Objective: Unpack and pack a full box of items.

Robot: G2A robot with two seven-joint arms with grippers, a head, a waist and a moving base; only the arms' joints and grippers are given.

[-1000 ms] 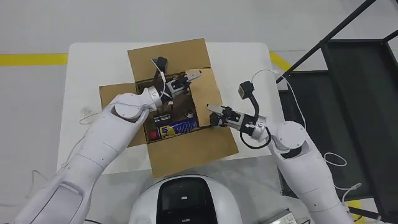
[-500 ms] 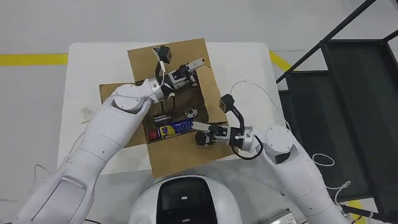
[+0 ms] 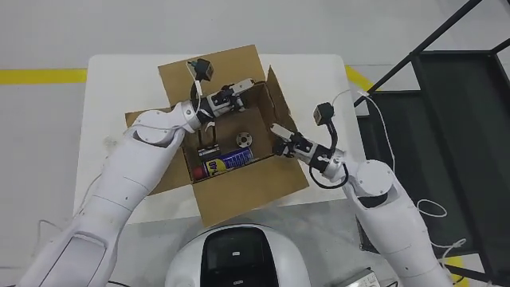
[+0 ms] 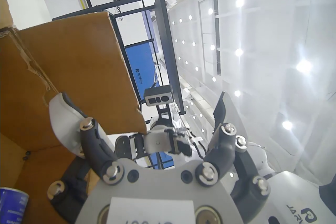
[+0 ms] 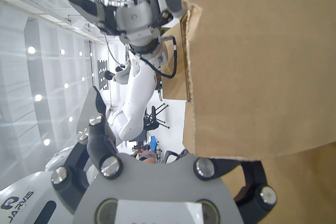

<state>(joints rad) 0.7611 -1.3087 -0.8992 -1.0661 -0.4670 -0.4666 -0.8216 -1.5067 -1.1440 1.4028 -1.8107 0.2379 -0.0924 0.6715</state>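
Open cardboard box on white surface, blue spray can inside, left gripper spread astride raised flap far end, right gripper spread astride its near end.

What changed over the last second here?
The right tool dipped into the box, then drew back to its right flap, which now stands more upright. The left tool shifted slightly beside that flap. The can and round part inside stayed put.
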